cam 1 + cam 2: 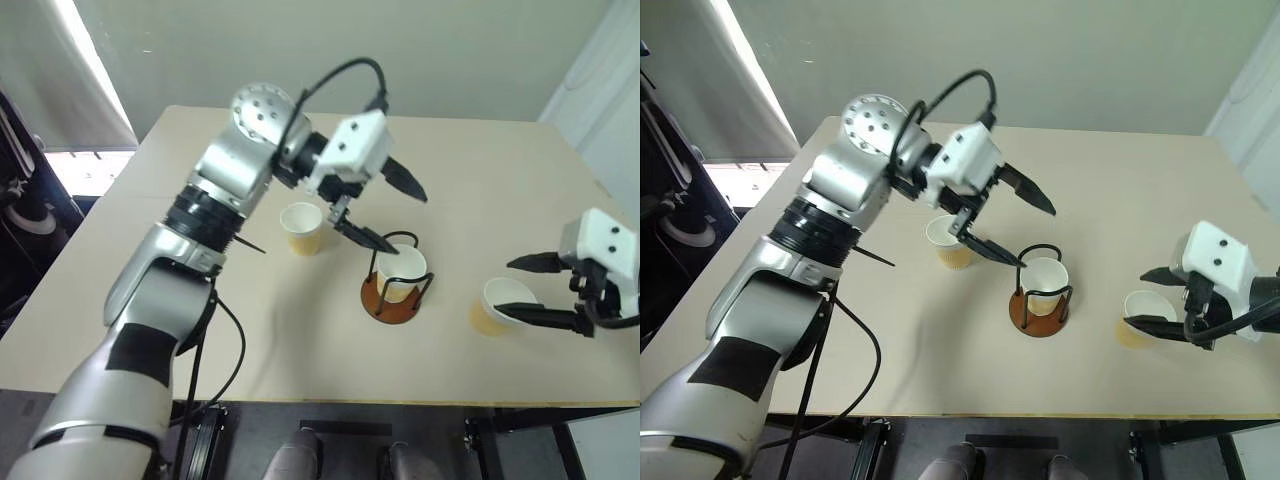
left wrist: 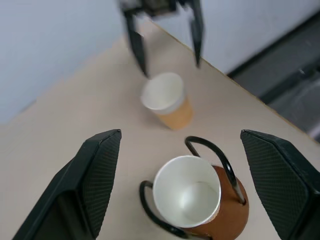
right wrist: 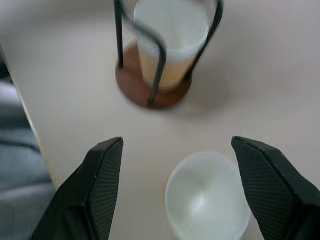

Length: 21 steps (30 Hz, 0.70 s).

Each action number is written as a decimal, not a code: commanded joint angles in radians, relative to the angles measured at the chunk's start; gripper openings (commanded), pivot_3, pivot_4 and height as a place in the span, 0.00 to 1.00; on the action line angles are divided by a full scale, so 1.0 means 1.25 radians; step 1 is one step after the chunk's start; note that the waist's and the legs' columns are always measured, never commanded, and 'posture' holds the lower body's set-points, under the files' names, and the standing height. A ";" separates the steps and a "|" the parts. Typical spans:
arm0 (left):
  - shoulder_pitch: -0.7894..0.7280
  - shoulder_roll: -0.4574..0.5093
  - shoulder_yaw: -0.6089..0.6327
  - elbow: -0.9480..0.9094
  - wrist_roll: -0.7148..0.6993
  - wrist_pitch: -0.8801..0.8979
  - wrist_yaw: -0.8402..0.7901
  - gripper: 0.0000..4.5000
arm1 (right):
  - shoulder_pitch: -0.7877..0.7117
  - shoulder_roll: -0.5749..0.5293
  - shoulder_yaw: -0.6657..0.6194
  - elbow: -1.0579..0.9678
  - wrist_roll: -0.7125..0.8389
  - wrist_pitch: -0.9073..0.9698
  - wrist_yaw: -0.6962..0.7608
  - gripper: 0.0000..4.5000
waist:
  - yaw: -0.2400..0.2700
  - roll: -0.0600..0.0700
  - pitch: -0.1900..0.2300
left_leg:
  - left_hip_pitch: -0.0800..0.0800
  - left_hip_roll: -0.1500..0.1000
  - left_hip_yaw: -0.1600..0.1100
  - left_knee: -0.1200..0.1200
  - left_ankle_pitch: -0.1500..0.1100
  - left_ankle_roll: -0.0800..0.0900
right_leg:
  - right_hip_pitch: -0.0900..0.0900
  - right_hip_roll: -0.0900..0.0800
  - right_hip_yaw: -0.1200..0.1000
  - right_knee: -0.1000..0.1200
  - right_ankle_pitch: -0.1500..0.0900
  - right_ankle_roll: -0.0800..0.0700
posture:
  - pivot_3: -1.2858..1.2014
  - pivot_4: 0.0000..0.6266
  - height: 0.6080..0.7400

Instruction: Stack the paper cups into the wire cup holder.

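- Paper cups: 3 alike, tapered, tan-yellow outside, white inside and at the rolled rim. Judged very light and thin-walled; a hard squeeze would likely dent the wall or turn the mouth oval.
- Grip point (judgement): take each cup across the upper wall just under the rim, where the rolled edge stiffens it. The smooth paper may slip under a loose pinch.
- Cup in holder [image 1: 402, 268]: stands upright, mouth up, inside the wire cup holder [image 1: 395, 298] near the middle of the desk [image 1: 150, 290].
- Wire cup holder: round reddish-brown disc base with thin, rigid black wire loops rising around the cup. Judged light enough to slide if bumped.
- Cup by left arm [image 1: 301, 228]: upright on the desk, just beside the holder and not touching it.
- Cup at right [image 1: 497, 305]: upright on the desk, well apart from the holder.
- Left gripper [image 1: 390, 212]: released, fingers spread wide, hovering above the holder with nothing in it.
- Right gripper [image 1: 535, 288]: released, fingers spread to either side of the cup at right; no contact is visible.
- Desk: flat, matte, pale beige surface.
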 commanded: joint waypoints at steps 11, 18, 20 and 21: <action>0.121 0.143 0.143 -0.199 -0.042 0.211 0.002 0.91 | -0.006 -0.033 0.164 0.110 -0.185 -0.227 0.050 0.78 | -0.002 0.000 0.000 | 0.004 0.000 0.000 0.002 0.001 0.001 | 0.004 0.000 0.001 0.000 0.001 0.002 | 0.52 0.24 1.00; 0.154 0.159 0.163 -0.237 -0.026 0.232 0.024 0.91 | -0.081 -0.021 0.275 0.199 -0.233 -0.293 0.075 0.78 | -0.004 0.000 0.000 | 0.004 -0.001 0.000 0.002 0.001 0.002 | 0.004 0.000 0.001 0.000 0.001 0.002 | 0.52 0.24 1.00; 0.159 0.162 0.165 -0.245 -0.023 0.234 0.023 0.91 | -0.099 -0.020 0.301 0.225 -0.252 -0.311 0.082 0.78 | -0.005 0.000 0.000 | 0.005 -0.001 0.000 0.001 0.001 0.002 | 0.004 0.000 0.001 0.000 0.001 0.002 | 0.52 0.24 1.00; 0.160 0.162 0.167 -0.247 -0.022 0.236 0.024 0.91 | -0.107 -0.019 0.316 0.238 -0.262 -0.320 0.087 0.78 | -0.005 0.000 0.000 | 0.004 -0.001 0.000 0.001 0.001 0.002 | 0.004 0.000 0.001 0.000 0.001 0.002 | 0.52 0.24 1.00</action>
